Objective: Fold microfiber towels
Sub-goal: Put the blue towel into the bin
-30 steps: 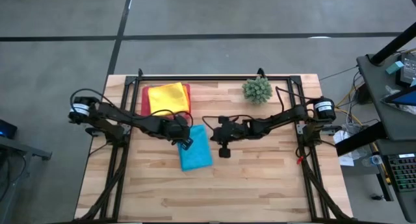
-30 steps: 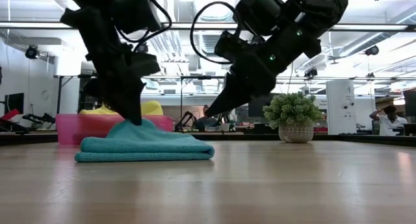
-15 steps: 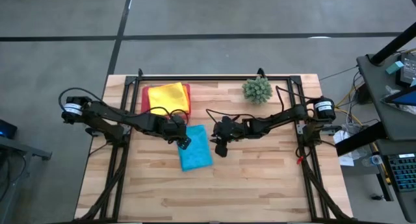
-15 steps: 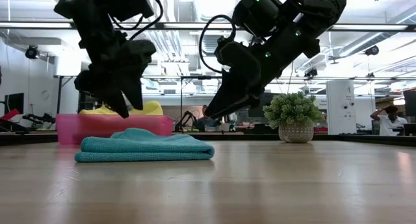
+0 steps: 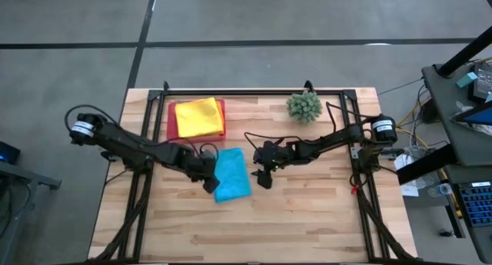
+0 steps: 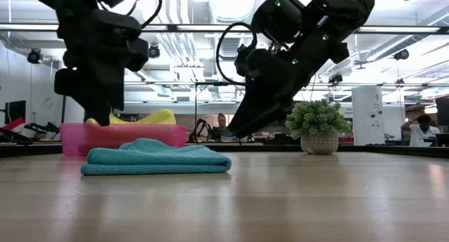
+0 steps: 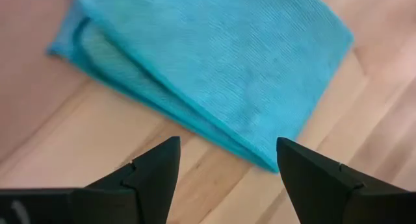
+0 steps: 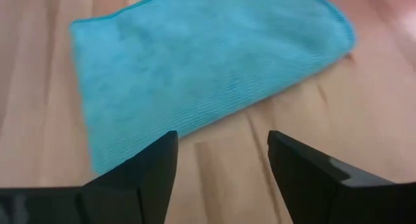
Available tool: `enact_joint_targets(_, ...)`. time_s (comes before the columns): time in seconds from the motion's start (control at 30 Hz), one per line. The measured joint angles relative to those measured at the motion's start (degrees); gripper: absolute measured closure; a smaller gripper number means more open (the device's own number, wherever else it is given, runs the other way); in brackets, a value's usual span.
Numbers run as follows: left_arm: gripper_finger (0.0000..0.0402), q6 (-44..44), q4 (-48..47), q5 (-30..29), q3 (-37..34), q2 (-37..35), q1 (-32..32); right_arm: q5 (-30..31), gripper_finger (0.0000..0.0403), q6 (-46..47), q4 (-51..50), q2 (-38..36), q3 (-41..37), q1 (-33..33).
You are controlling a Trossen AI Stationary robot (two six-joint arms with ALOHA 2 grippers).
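The turquoise towel (image 5: 231, 175) lies folded flat on the table (image 5: 307, 219), just in front of the pink tray (image 5: 171, 120), which carries a yellow towel (image 5: 198, 116). I take the turquoise towel as the landmark. The left gripper (image 5: 207, 183) hangs just off its left edge, clear of the cloth, jaws spread wide and empty. The right gripper (image 5: 263, 177) hangs just off its right edge, raised above the table, jaws also apart and holding nothing. The green plant ball (image 5: 304, 105) stands well beyond the towel's right rear corner.

Likely risks from here:

- The fold looks loose: in the left wrist view the layers (image 7: 162, 87) sit stepped, not flush. A finger grazing that edge could drag the top layer and undo the fold.
- Both arms flank the towel closely. If they move inward together, they could collide over the cloth.
- A pickup that pinches only the top layer would let the towel fall open.
- Carrying it to the tray, a low path could catch the tray's near wall or push the yellow towel askew.
- A wide sweep by the right arm could knock the plant ball.
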Motion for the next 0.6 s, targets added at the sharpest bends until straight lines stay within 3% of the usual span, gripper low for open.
enact_joint_targets(0.17, 0.0162, 2.8, 3.0, 0.0, -0.5, 2.5, -5.0, -1.1, 0.0172, -0.5, -0.5, 0.0, 0.0, 1.2)
enact_joint_targets(0.37, 0.0162, -13.6, 2.9, -5.0, -1.0, 6.2, -6.5, -1.0, 0.0172, 2.9, -2.0, 0.0, 0.0, 1.3)
enact_joint_targets(0.6, 0.0162, -18.2, 3.7, -13.3, -1.3, 6.9, -6.2, -1.0, 0.0172, 5.5, -2.4, 0.0, -0.5, 2.3)
